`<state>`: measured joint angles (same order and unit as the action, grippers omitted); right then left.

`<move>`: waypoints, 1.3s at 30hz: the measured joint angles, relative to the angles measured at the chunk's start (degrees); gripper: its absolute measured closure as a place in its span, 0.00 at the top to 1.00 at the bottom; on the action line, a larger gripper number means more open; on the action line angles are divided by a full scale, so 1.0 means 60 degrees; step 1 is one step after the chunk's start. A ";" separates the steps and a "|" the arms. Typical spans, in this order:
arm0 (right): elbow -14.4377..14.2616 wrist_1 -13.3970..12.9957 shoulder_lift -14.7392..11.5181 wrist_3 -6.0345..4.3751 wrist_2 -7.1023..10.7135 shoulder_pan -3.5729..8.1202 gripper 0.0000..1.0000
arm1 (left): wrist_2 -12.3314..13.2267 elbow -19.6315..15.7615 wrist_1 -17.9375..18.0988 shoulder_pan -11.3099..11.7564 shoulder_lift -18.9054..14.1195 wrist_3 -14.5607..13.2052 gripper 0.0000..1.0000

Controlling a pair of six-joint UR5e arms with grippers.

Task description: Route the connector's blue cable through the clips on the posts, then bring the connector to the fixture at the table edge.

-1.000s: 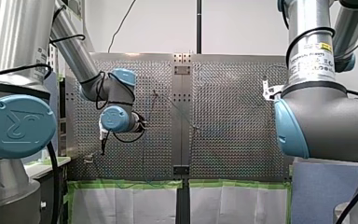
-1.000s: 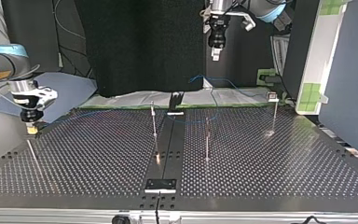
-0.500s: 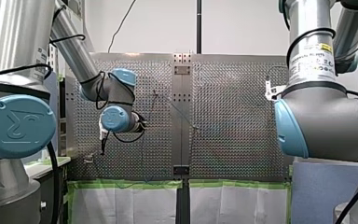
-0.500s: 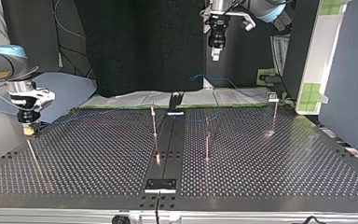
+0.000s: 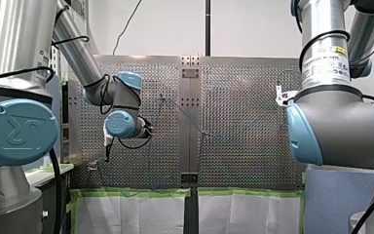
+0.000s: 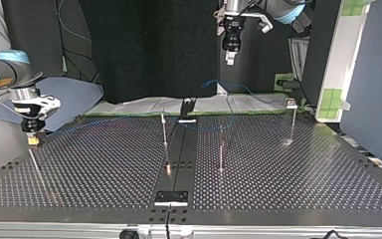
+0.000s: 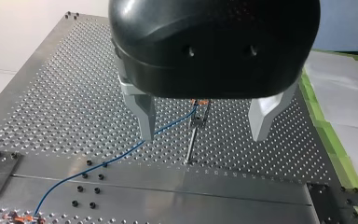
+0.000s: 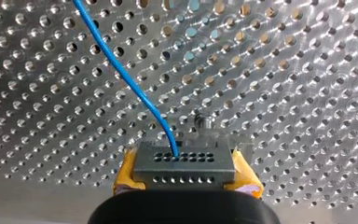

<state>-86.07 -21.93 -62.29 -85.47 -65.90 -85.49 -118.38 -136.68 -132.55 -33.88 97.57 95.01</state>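
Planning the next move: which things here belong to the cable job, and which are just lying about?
Job: connector, blue cable, clip posts, my right hand shut on the connector, my left hand open.
Lying about: white sheets, green tape, black curtain.

The front camera is looking from behind and above the arms, out over the table (image 5: 243, 122), with both arms large at the frame's side edges. The top camera is facing back across that same table from low down, sharing its posts (image 6: 164, 132). The left wrist camera is looking down past my left gripper (image 7: 203, 135) from high up. The right wrist camera is sitting very close to the connector (image 8: 185, 163).
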 joint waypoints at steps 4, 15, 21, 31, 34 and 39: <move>0.0075 0.0033 0.0001 -0.0008 0.0055 -0.0018 0.00 | 0.0002 0.0001 0.0000 0.0013 0.0001 0.0000 1.00; 0.0241 0.0075 0.0017 -0.0037 0.0179 -0.0045 0.00 | 0.0006 0.0016 -0.0014 0.0019 0.0001 -0.0026 1.00; 0.0252 0.0023 0.0026 -0.0097 0.0357 -0.0051 0.00 | 0.0006 0.0018 -0.0025 0.0019 0.0002 -0.0029 1.00; 0.0273 0.0161 -0.0005 -0.0172 0.0359 -0.0019 0.10 | -0.0002 0.0019 -0.0029 0.0021 0.0002 -0.0029 1.00; 0.0272 0.0199 -0.0008 -0.0152 0.0321 0.0005 0.32 | -0.0006 0.0019 -0.0029 0.0021 -0.0001 -0.0030 1.00; 0.0260 0.0199 0.0002 -0.0150 0.0320 0.0005 0.32 | -0.0008 0.0019 -0.0029 0.0027 0.0001 -0.0029 1.00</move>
<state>-84.51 -20.74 -62.28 -86.37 -63.98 -85.46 -118.43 -136.56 -132.73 -33.71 97.58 94.83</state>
